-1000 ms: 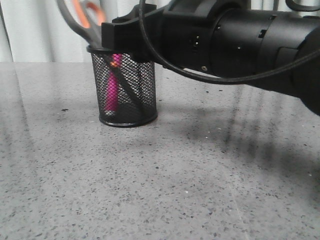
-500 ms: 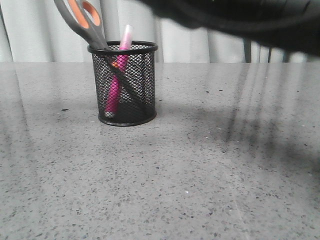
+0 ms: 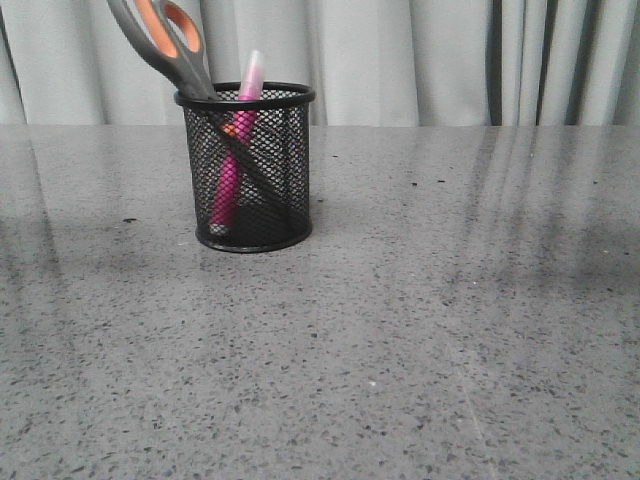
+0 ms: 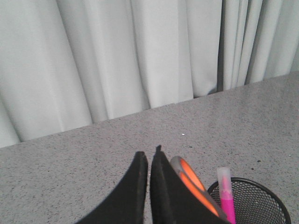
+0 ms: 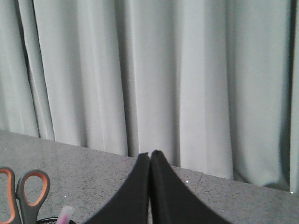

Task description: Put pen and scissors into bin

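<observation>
The black mesh bin (image 3: 250,170) stands on the table at left of centre in the front view. The pink pen (image 3: 232,170) stands inside it, its pale cap above the rim. The scissors (image 3: 165,40) stand in it too, blades down, grey and orange handles leaning out to the left. No arm shows in the front view. My left gripper (image 4: 149,156) is shut and empty, above and beside the scissors (image 4: 194,182), pen (image 4: 227,196) and bin (image 4: 254,203). My right gripper (image 5: 150,155) is shut and empty, with the scissors handles (image 5: 25,191) and pen cap (image 5: 65,213) below it.
The grey speckled table (image 3: 400,330) stretches in front of and to the right of the bin. Pale curtains (image 3: 400,60) hang along the table's far edge.
The right arm, which a second ago stood over the bin and blocked the upper right of the front view, has risen out of that view. Pen and scissors stay in the bin.
</observation>
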